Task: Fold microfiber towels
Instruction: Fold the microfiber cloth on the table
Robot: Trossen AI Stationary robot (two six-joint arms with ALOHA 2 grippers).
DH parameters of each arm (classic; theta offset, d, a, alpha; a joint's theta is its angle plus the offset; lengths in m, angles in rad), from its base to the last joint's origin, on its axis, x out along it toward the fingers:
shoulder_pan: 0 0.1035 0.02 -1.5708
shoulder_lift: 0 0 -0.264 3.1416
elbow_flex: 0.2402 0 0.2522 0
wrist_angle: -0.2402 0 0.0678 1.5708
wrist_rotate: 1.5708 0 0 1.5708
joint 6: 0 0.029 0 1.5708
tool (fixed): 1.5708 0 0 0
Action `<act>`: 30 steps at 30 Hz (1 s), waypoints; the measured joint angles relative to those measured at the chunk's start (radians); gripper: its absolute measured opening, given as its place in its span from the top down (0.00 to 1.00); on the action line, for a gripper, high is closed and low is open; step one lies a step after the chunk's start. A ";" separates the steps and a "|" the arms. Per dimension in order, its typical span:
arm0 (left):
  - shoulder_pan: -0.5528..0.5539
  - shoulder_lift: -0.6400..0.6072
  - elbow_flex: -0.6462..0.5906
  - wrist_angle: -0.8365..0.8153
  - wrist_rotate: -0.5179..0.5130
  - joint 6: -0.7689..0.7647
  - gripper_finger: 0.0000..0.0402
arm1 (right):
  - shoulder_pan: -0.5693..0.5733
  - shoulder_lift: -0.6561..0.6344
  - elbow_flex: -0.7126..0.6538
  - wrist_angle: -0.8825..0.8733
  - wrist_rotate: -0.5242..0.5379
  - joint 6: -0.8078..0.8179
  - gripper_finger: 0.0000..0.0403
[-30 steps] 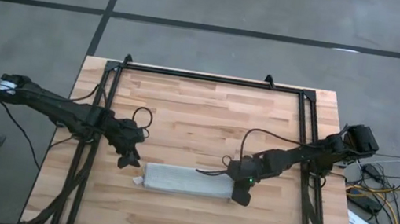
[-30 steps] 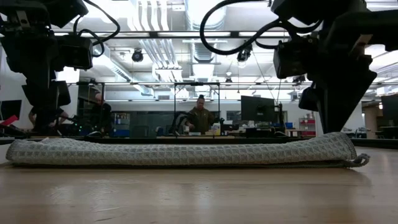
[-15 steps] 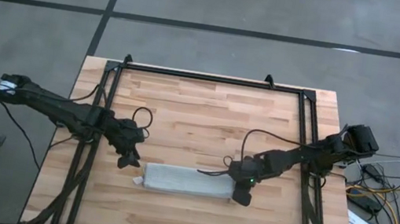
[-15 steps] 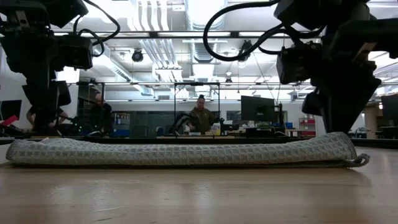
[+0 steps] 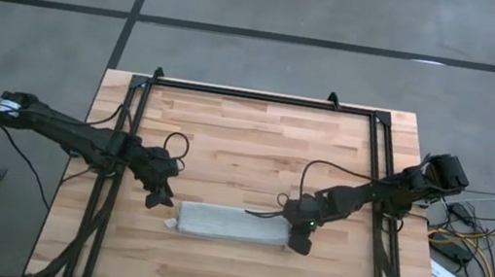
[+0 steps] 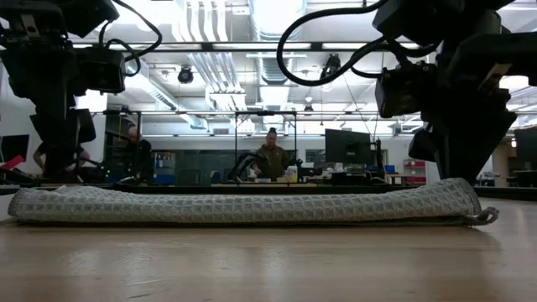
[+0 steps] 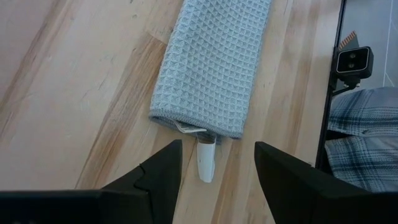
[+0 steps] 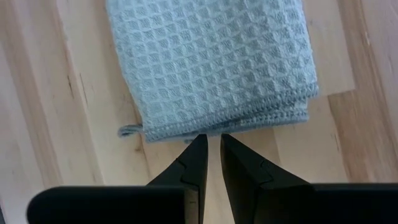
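- Right hand (image 8: 212,144) has its two fingers almost together, with only a thin gap. It holds nothing. The towel's end (image 8: 211,68) lies just in front of the fingertips.
- Left hand (image 7: 216,163) has its fingers wide apart and holds nothing. The other short end of the towel is just in front of it, and the small white tag (image 7: 204,160) sticks out between the fingers.
- From above, the towel (image 5: 233,225) is a long folded strip, flat on the table (image 5: 257,140), lying between the two hands. Left hand (image 5: 158,194) is just beside one end, and right hand (image 5: 299,241) is at the other end.
- I think the next fold brings one short end over to meet the other.
- To do it well, the right hand should open first, then pinch all the layers at the corner, not only the top one.
- Lift low and slow, so the strip does not slide or come undone.
- Line up the edges before letting go.
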 joint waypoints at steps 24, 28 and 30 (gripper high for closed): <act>0.000 0.000 0.000 0.000 0.000 0.001 0.49 | 0.003 0.000 -0.094 0.140 -0.023 0.065 0.89; 0.000 0.000 0.000 0.000 0.000 0.001 0.49 | 0.005 0.000 -0.103 0.153 -0.023 0.064 0.89; 0.000 0.000 0.000 0.000 0.000 0.001 0.49 | 0.005 0.000 -0.104 0.154 -0.024 0.064 0.89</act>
